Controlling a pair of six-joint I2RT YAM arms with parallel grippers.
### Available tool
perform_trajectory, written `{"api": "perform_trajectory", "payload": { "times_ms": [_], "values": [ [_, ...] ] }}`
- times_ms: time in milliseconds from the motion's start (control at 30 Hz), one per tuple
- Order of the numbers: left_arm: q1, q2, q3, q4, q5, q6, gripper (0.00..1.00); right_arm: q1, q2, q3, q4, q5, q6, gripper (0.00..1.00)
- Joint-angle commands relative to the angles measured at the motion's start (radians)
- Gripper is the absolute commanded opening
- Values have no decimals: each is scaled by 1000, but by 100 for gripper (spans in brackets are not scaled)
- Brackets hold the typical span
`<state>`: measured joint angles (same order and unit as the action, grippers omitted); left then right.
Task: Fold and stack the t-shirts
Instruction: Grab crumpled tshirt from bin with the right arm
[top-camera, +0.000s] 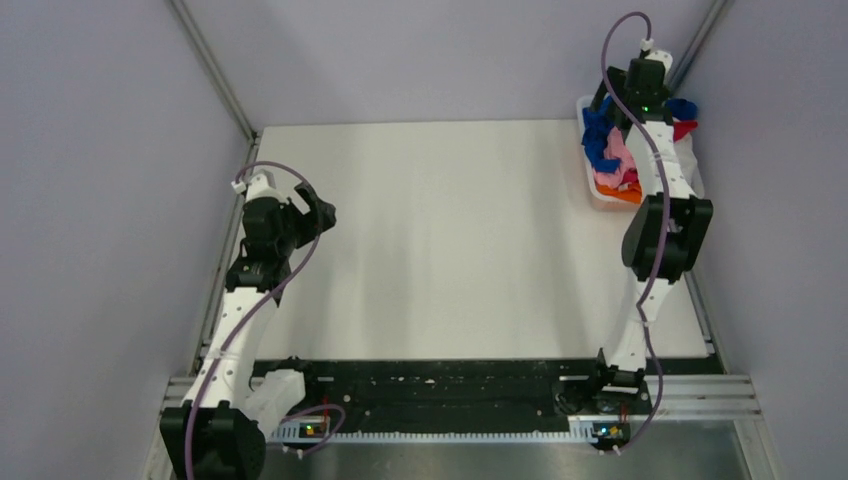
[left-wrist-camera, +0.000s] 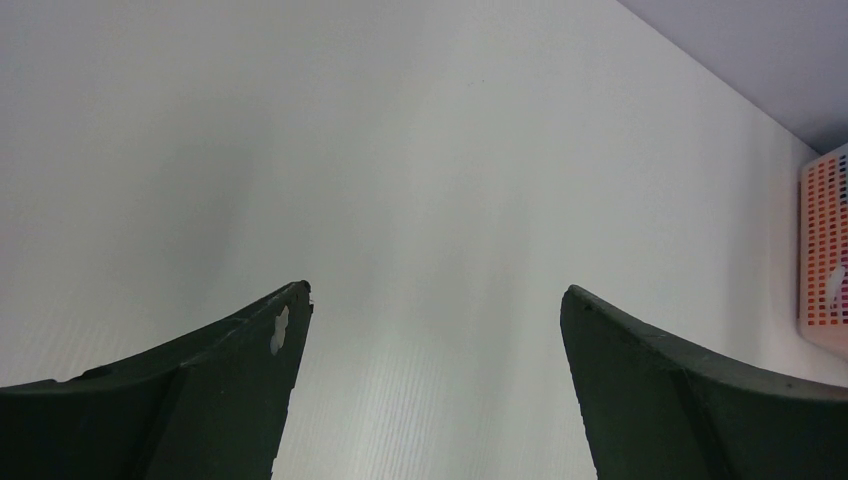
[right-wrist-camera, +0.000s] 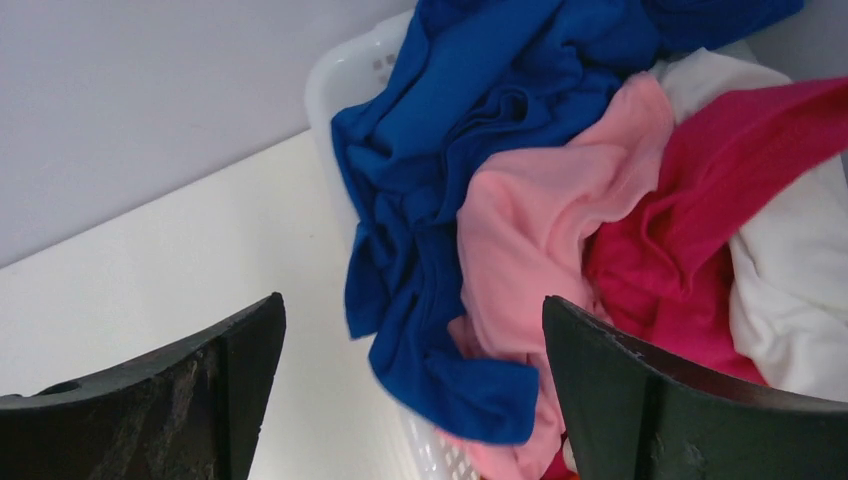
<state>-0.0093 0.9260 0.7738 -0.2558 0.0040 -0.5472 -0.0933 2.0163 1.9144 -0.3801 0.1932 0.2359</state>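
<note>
Grey-walled counter (top-camera: 450, 240): right claw (right-wrist-camera: 412, 300), released, hovers over the basket (right-wrist-camera: 335, 75) and should next pinch the blue shirt (right-wrist-camera: 480, 90); left claw (left-wrist-camera: 437, 289), also released, hangs well apart.

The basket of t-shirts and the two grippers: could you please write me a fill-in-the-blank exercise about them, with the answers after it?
1. The t-shirts lie crumpled in the white basket at the far ____ corner of the table.
2. The shirt draped over the basket rim is royal ____.
3. The right gripper points at the pile with its jaws ____.
4. The left gripper is open over the table and holds ____.

Missing words: right; blue; open; nothing.
</note>
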Motion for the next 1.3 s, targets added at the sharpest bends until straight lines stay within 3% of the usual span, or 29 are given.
{"api": "perform_trajectory", "payload": {
  "times_ms": [0,167,600,833,900,1100,1200,1233,1267],
  "values": [
    [2,44,22,90,17,16,99,-11,214,296,-14,62,-74,96],
    [3,95,35,106,11,14,99,-31,403,498,5,89,-98,96],
    [3,186,63,110,24,4,99,-60,541,497,272,0,-141,92],
    [3,222,77,110,26,-2,99,-72,542,498,385,-80,-130,79],
    [2,230,80,110,26,-2,97,-75,541,503,416,-84,-120,66],
    [2,243,88,102,31,-5,89,-84,536,519,432,-115,-124,40],
    [3,239,90,96,29,-4,87,-87,536,518,427,-120,-124,20],
    [2,236,91,93,27,-3,86,-89,535,518,424,-127,-122,7],
    [3,232,91,90,27,-3,86,-89,533,517,420,-130,-119,0]
  ]
}}
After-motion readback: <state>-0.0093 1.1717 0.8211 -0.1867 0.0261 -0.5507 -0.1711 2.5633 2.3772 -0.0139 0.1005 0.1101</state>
